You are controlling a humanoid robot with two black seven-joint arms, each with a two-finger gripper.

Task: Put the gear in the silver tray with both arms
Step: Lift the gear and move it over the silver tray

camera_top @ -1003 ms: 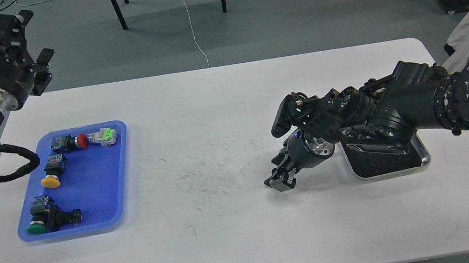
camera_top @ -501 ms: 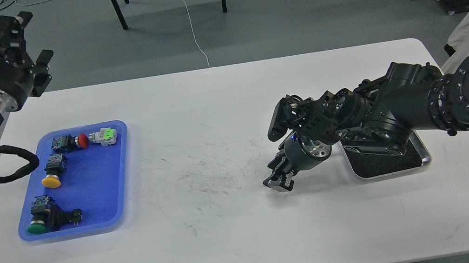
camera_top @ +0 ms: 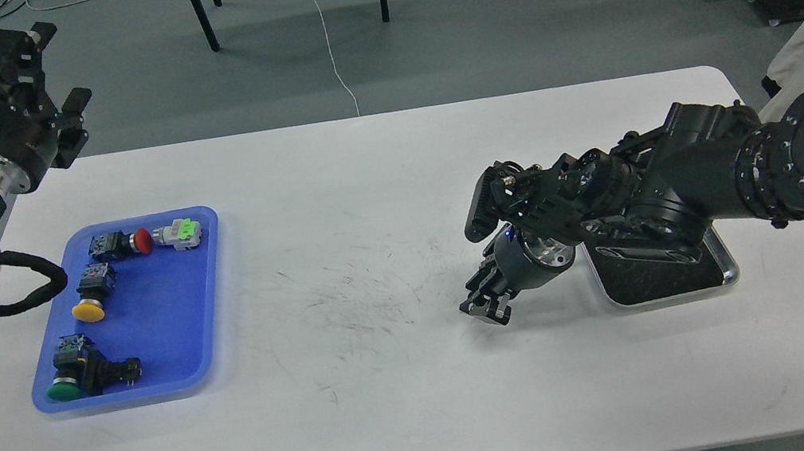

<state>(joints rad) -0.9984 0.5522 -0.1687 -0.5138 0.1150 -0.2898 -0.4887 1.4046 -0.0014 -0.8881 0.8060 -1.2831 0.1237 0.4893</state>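
Observation:
The silver tray [camera_top: 731, 276] lies at the right of the white table, its far part hidden under my right arm; the bottom that shows is bare. My right gripper [camera_top: 486, 309] points down at the table just left of the tray, close to the surface, holding nothing that I can see; its dark fingers cannot be told apart. The gear, several push-button switches with a red [camera_top: 141, 241], yellow [camera_top: 86, 310] and green [camera_top: 62, 390] cap, lies in the blue tray [camera_top: 168, 327] at the left. My left gripper [camera_top: 19, 46] is raised beyond the table's back left corner, open and empty.
A white and green part [camera_top: 179, 233] lies in the blue tray's far corner. Chair legs [camera_top: 200, 11], a white cable and a person's feet are on the floor behind the table. A black case stands at the back right.
My right gripper first shifted slightly left, then came back right towards the silver tray. My left arm has barely moved.

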